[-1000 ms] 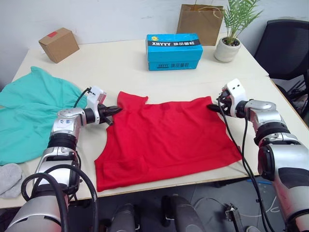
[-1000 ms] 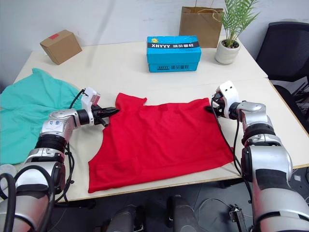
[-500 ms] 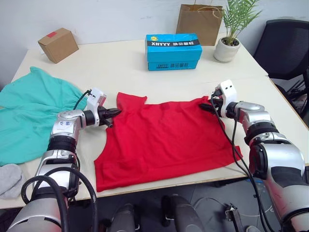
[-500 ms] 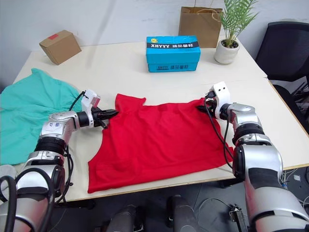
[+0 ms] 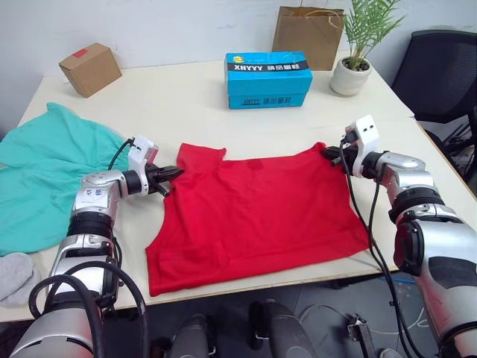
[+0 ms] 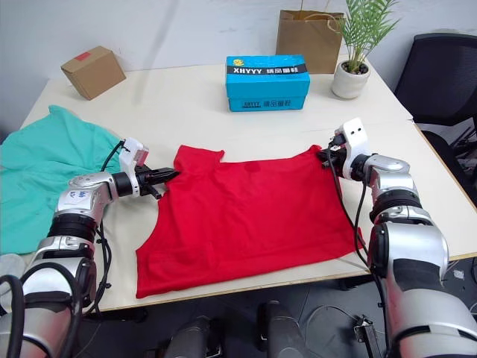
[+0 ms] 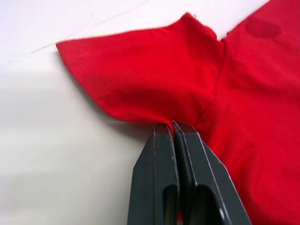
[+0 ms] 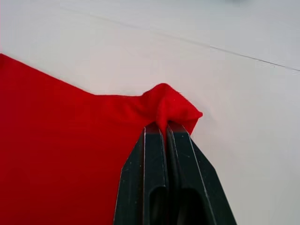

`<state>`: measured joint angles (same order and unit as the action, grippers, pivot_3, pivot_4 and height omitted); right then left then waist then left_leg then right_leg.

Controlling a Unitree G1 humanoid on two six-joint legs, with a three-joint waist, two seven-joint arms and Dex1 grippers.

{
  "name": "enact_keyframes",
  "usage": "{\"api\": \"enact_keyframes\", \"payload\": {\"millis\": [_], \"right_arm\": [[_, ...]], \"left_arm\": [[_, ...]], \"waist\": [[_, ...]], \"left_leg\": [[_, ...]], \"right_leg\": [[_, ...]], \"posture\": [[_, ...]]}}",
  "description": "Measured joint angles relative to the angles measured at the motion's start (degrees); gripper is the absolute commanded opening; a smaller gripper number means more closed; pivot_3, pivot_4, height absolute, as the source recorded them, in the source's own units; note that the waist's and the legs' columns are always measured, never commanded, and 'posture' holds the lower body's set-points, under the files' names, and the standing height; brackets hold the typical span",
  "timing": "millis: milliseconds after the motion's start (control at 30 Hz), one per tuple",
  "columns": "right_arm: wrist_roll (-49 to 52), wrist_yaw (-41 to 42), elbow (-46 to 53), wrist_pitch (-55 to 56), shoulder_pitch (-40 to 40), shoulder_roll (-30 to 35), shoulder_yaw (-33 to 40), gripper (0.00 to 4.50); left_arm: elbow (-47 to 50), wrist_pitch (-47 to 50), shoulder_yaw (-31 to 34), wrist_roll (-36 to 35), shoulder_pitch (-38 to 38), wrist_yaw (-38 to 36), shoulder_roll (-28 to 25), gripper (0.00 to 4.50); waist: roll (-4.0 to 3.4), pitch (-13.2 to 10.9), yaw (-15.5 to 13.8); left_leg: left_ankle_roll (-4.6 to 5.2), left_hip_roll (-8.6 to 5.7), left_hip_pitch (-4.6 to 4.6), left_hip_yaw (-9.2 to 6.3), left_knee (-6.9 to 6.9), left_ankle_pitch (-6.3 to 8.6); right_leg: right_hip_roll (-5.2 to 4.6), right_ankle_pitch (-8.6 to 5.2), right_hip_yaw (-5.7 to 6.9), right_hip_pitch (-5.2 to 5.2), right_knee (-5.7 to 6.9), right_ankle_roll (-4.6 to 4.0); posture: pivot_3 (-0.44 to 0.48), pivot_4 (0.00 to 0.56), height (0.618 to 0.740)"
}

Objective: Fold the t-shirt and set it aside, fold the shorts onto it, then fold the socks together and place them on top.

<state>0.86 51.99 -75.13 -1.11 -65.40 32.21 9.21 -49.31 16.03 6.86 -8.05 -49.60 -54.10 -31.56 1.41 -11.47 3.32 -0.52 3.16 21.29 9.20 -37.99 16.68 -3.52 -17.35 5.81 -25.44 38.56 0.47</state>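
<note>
Head views: t-shirt point(image 5: 253, 212) flat mid-table. Shorts point(image 5: 45, 183) at its 9 o'clock, socks point(image 5: 13, 274) at 8. Blue box point(image 5: 269, 78) reading "XHYYY" at 12, paper bag point(image 5: 308, 33) and plant point(image 5: 355, 56) behind, cardboard box point(image 5: 90, 68) at 11.
Left wrist: left gripper point(image 7: 172, 129) clamped on t-shirt by sleeve.
Right wrist: right gripper point(image 8: 163, 127) pinching bunched t-shirt corner.

Light was bright and even across the pale counter point(image 5: 186, 97), diffuse rather than directional. Shadows were soft: a faint one lay under the blue box point(image 5: 269, 78) and beside the cardboard box point(image 5: 90, 68). No strong glare appeared, though the counter looked nearly washed out in the wrist views. There the close-up left end effector point(image 7: 172, 125) and the t-shirt point(image 7: 234, 93) looked slightly soft.
</note>
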Motion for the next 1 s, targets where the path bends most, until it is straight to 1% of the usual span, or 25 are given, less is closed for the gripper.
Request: {"api": "enact_keyframes", "payload": {"millis": [100, 300, 400, 533, 633, 833, 1000], "right_arm": [[1.34, 3.35, 0.54, 0.65, 0.01, 1.29, 0.72, 0.04], [3.27, 6.6, 0.93, 1.27, 1.67, 2.66, 2.54, 0.04], [5.9, 9.52, 2.53, 3.36, 5.27, 2.75, 4.8, 0.04], [8.89, 11.63, 3.72, 3.83, 8.02, 2.87, 7.08, 0.04], [11.5, 13.73, 6.44, 4.87, 9.79, 2.95, 9.14, 0.04], [15.62, 17.91, 11.82, 4.52, 15.36, 3.27, 10.58, 0.04], [15.92, 18.0, 13.96, 4.95, 20.44, 3.27, 9.9, 0.04]], "left_arm": [[1.6, -1.02, 0.53, -1.15, 0.74, -1.06, -0.95, 0.0], [3.91, -2.61, 1.72, -2.87, 3.0, -1.78, -1.55, 0.0], [7.3, -2.81, 2.05, -3.94, 5.58, -1.76, -1.47, 0.0], [11.38, -2.18, 2.5, -5.56, 8.49, -1.24, -1.47, 0.0], [14.93, -1.69, 4.22, -7.48, 11.07, -0.29, -1.37, 0.0], [20.33, 0.3, 6.29, -9.83, 14.89, 1.56, -1.55, 0.0], [23.89, 1.14, 6.17, -10.01, 18.89, 2.11, -1.57, 0.0]], "waist": [[0.0, 0.0, 0.0], [0.0, 0.0, -0.13], [0.0, 0.0, -0.14], [0.0, 0.0, -0.04], [0.0, 0.0, -0.07], [0.0, 0.0, -0.35], [0.0, 0.0, -0.25]], "left_leg": [[0.0, 0.0, 0.0, 0.0, 0.01, 0.0], [0.0, -0.01, 0.0, 0.0, 0.0, 0.0], [0.0, 0.0, 0.0, -0.01, 0.03, 0.0], [0.0, 0.0, -0.03, 0.0, 0.02, 0.0], [-0.01, 0.02, -0.03, -0.01, 0.03, 0.0], [-0.01, 0.01, -0.02, -0.03, 0.02, 0.0], [-0.01, 0.01, -0.05, -0.03, 0.03, 0.0]], "right_leg": [[0.0, 0.0, 0.0, 0.0, -0.01, 0.0], [-0.01, 0.0, -0.01, 0.0, -0.02, 0.0], [-0.01, 0.0, 0.0, 0.0, -0.02, 0.0], [-0.01, 0.0, -0.02, 0.0, -0.01, 0.0], [0.0, 0.0, -0.01, 0.0, -0.01, 0.0], [-0.01, 0.0, -0.01, 0.01, -0.03, 0.0], [0.0, 0.0, -0.02, 0.02, -0.03, 0.0]], "posture": [[0.0, 0.15, 0.74], [0.0, 0.15, 0.74], [0.0, 0.15, 0.74], [0.0, 0.15, 0.74], [0.0, 0.15, 0.74], [0.0, 0.15, 0.74], [0.0, 0.15, 0.74]]}}
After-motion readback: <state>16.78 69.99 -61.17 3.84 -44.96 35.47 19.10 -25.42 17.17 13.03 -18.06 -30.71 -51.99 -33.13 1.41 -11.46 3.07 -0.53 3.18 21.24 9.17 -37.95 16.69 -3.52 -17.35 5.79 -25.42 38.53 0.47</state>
